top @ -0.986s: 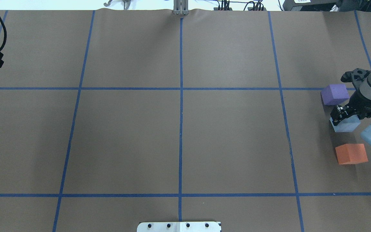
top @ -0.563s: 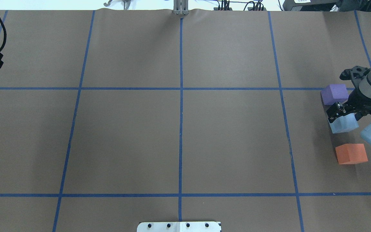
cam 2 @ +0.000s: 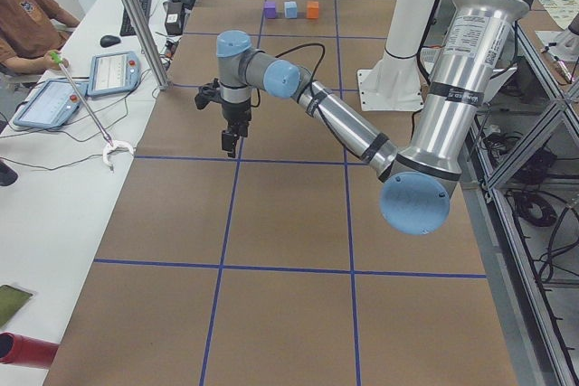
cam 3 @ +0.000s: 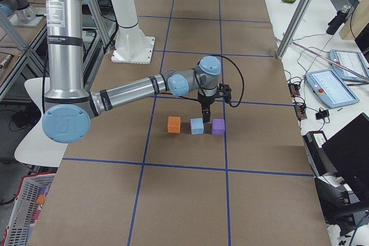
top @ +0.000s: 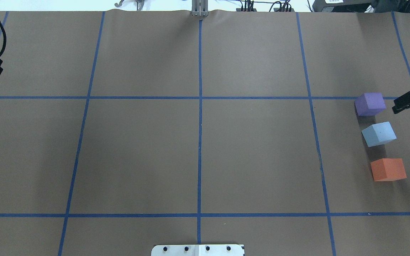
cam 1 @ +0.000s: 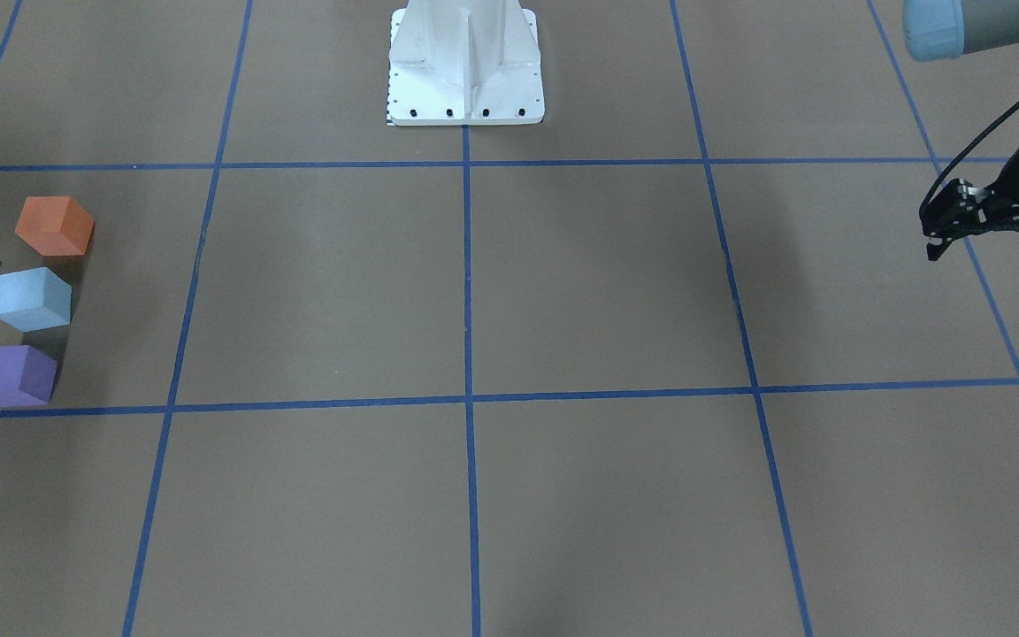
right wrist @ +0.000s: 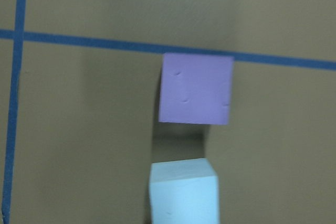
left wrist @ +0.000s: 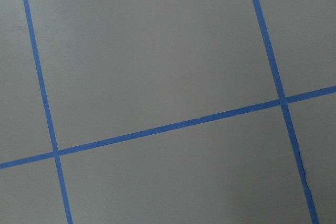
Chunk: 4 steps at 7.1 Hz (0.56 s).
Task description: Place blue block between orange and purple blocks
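The blue block (top: 378,133) lies free on the brown table between the purple block (top: 369,104) and the orange block (top: 388,169), all three in a row at the far right. They also show in the front view: orange block (cam 1: 53,225), blue block (cam 1: 32,299), purple block (cam 1: 12,375). My right gripper (top: 402,105) is raised to the right of the purple block, open and empty, partly cut off by the frame edge. The right wrist view looks down on the purple block (right wrist: 196,88) and blue block (right wrist: 184,192). My left gripper (cam 1: 934,243) hangs open and empty far off at the other side.
Blue tape lines (top: 200,117) divide the brown table into squares. The robot's white base plate (top: 198,250) sits at the near middle edge. An operator and tablets (cam 2: 113,71) are beside the table.
My right gripper has let go of the blue block and lifted away up and to the right. The blue block now rests alone between the other two. The left arm has barely moved.
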Each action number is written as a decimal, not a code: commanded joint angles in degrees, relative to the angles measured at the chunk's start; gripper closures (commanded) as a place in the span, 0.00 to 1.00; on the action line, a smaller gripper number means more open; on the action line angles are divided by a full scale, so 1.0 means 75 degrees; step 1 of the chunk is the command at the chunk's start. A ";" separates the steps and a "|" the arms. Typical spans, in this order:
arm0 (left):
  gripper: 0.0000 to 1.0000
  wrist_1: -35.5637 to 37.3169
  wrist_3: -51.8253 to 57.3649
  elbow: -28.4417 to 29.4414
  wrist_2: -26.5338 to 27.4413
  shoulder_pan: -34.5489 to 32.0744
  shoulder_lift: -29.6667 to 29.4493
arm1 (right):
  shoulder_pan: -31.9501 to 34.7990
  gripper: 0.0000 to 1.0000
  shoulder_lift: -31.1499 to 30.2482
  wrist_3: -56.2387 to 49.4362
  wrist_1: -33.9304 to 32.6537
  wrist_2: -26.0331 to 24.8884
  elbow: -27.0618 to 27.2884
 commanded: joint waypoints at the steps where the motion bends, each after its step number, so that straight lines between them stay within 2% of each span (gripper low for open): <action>1: 0.00 0.0009 0.0059 0.0020 0.0009 -0.0049 0.0105 | 0.1348 0.00 -0.0355 -0.2342 -0.0222 0.0032 -0.0151; 3: 0.00 0.0044 0.1668 0.0183 -0.0026 -0.0702 0.0409 | 0.2579 0.00 -0.0483 -0.4088 -0.1076 0.0404 -0.0398; 4: 0.00 -0.0002 0.2338 0.0439 -0.0107 -0.1263 0.0527 | 0.2921 0.00 -0.0879 -0.4294 -0.1149 0.0848 -0.0400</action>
